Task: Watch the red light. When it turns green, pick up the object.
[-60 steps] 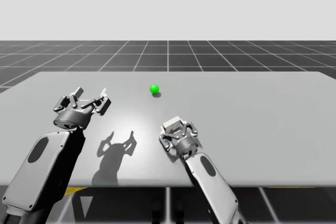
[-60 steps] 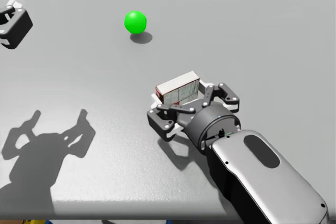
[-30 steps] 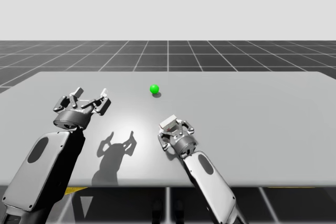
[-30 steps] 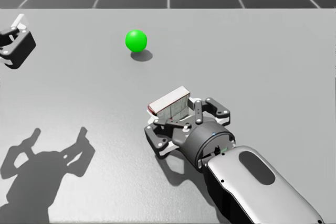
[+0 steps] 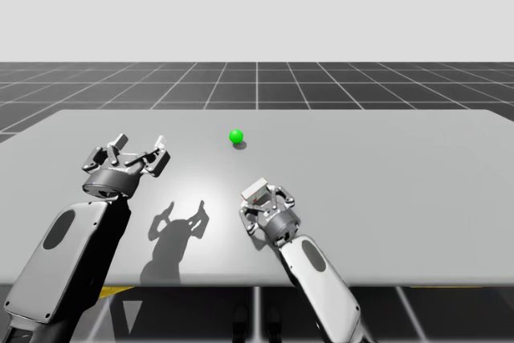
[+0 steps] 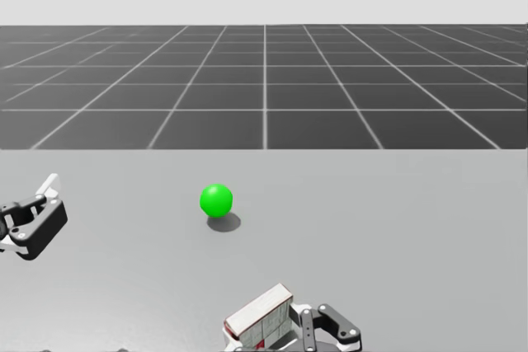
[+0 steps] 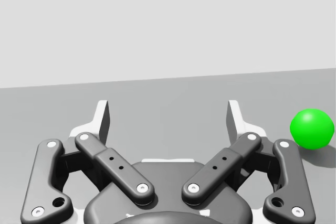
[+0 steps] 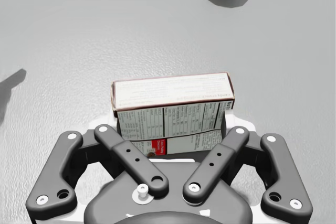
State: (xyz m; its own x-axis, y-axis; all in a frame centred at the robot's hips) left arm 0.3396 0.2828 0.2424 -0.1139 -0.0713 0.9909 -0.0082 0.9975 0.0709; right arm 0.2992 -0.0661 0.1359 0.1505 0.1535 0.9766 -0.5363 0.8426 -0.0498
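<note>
Two grippers work over the grey table [image 5: 401, 198]. My left gripper [image 7: 169, 116] hangs with its fingers spread wide. My right gripper [image 8: 172, 124] is clamped on the white box [image 8: 173, 92], which sits crosswise between its fingers. Ahead of that gripper, well apart, glows the green light [image 5: 235, 136].

The table [image 5: 401, 198] is flat, grey and plain. One green ball [image 5: 235, 136] rests on it, near the middle, towards the far edge.
</note>
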